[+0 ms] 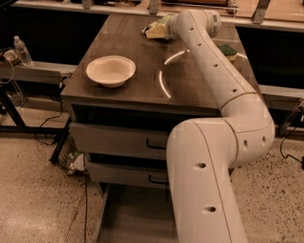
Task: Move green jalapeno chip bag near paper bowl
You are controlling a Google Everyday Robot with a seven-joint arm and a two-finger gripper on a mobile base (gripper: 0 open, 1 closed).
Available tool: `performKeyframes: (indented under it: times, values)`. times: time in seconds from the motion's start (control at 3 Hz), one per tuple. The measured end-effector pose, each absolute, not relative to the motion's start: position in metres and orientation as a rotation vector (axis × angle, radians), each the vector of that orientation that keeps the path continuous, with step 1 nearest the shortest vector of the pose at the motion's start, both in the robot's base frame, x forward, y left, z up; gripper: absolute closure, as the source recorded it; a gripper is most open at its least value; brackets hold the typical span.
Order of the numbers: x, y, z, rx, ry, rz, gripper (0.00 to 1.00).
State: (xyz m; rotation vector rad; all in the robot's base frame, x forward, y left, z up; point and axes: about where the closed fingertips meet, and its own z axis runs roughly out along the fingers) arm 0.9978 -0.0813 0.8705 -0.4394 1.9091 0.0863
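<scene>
The green jalapeno chip bag point(156, 29) lies at the far end of the dark wooden table point(143, 88), near its middle. The paper bowl point(110, 70) stands near the table's front left corner, well apart from the bag. My arm point(214, 70) reaches across the table's right side to the far end. My gripper is at the bag's right side, mostly hidden behind the wrist point(188, 22).
A green-topped yellow sponge point(227, 50) lies at the table's right edge beside my arm. Three drawers point(116, 140) sit under the tabletop. A water bottle point(22, 50) stands on a stand to the left. A pale rail runs behind the table.
</scene>
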Motion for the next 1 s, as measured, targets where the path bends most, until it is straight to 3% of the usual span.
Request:
performKeyframes:
  times: [0.33, 1.0]
  values:
    - [1.0014, -0.0895, 0.8545, -0.421, 1.942, 0.078, 0.15]
    - [1.0018, -0.0884, 0.8448, -0.424, 1.964, 0.089, 0.62]
